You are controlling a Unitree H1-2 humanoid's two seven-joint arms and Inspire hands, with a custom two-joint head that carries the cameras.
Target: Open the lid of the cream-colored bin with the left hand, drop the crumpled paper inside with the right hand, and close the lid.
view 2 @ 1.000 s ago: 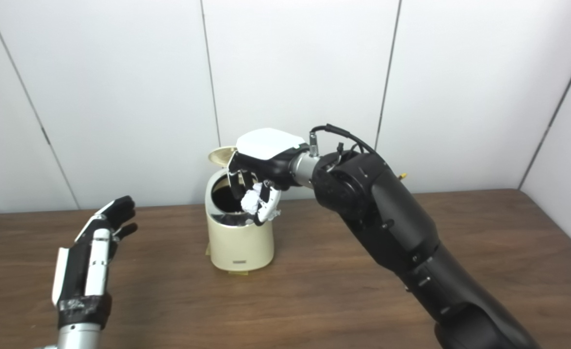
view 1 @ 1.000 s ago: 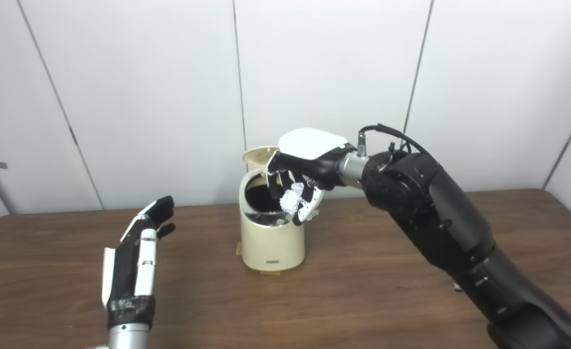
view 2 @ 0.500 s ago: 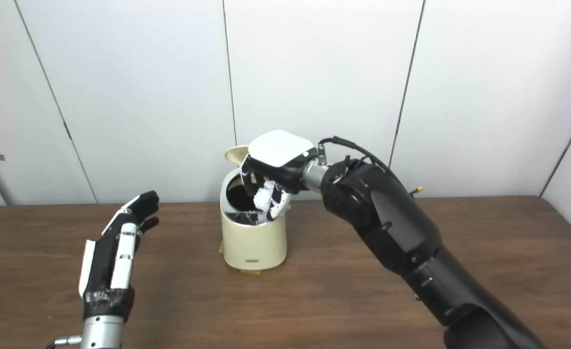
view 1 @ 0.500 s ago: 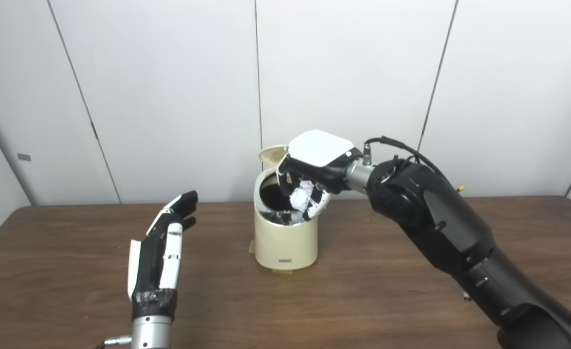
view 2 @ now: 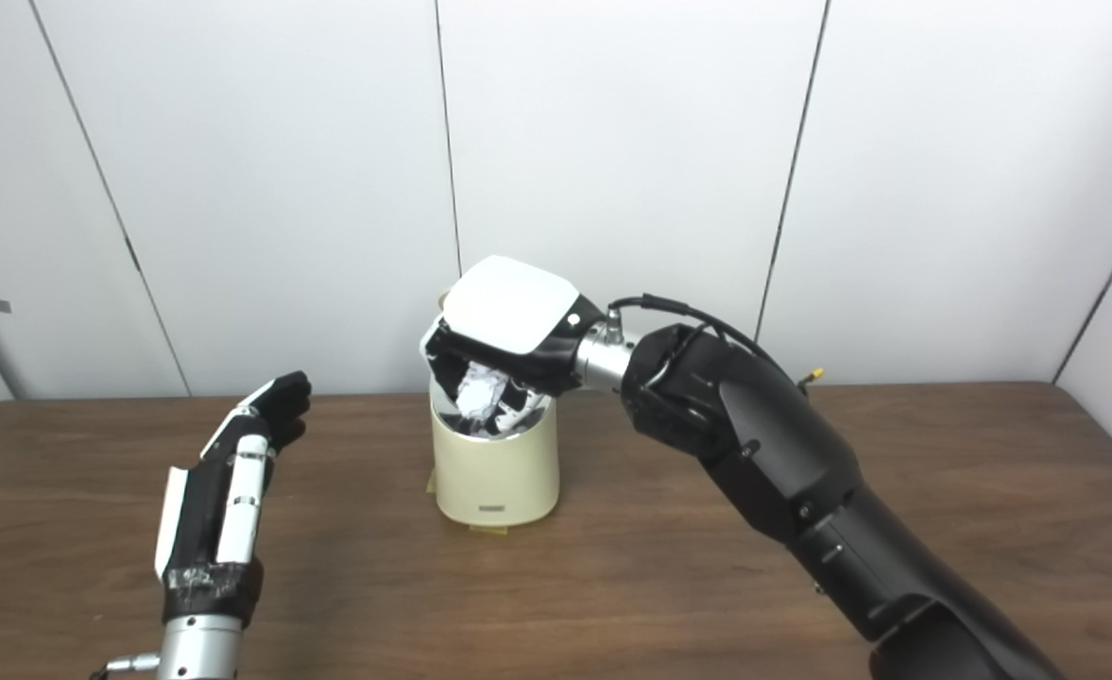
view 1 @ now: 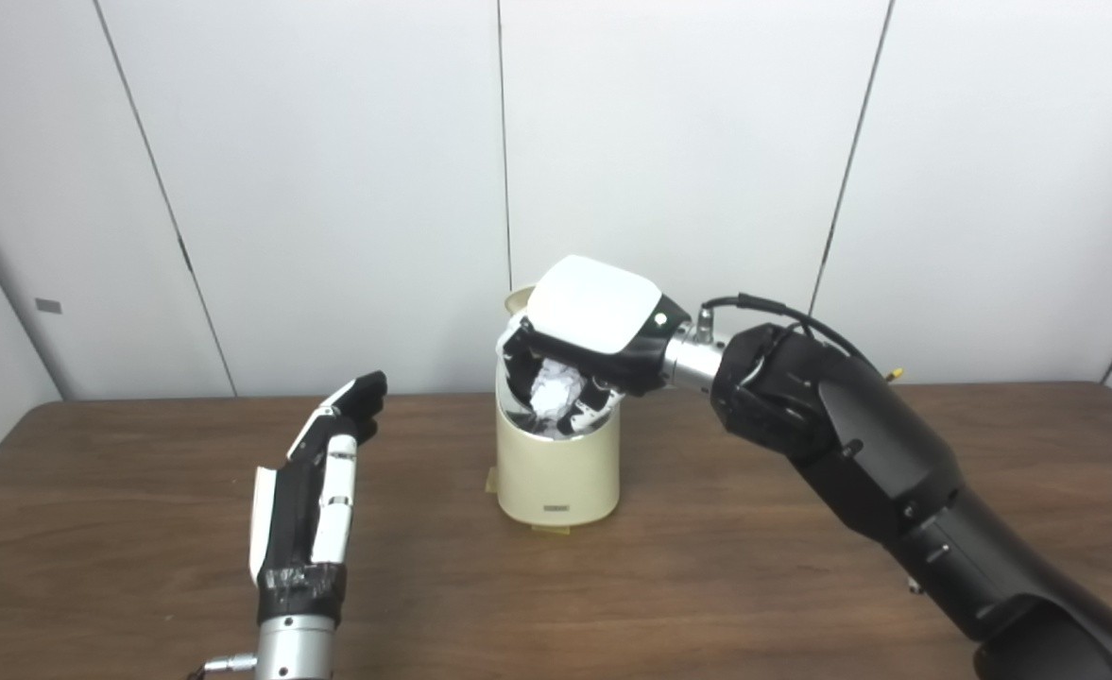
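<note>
The cream-colored bin (view 1: 558,470) stands on the wooden table (view 1: 707,567) near the back middle. Its lid (view 1: 515,300) is open and tipped up behind, mostly hidden by my right hand. My right hand (view 1: 582,351) hovers directly over the bin's mouth, palm down, shut on the white crumpled paper (view 1: 553,391), which hangs inside the rim. My left hand (view 1: 315,486) is open and empty, fingers partly bent, held above the table to the left of the bin, apart from it.
White wall panels stand close behind the table's back edge. The bin sits on small yellowish tape marks (view 1: 550,529). Bare table surface lies in front of the bin and to the right of my right arm.
My right hand has moved left, from the bin's right rim to right over its mouth, carrying the paper. My left hand stays put. The camera shifted between the earliest frames and now.
</note>
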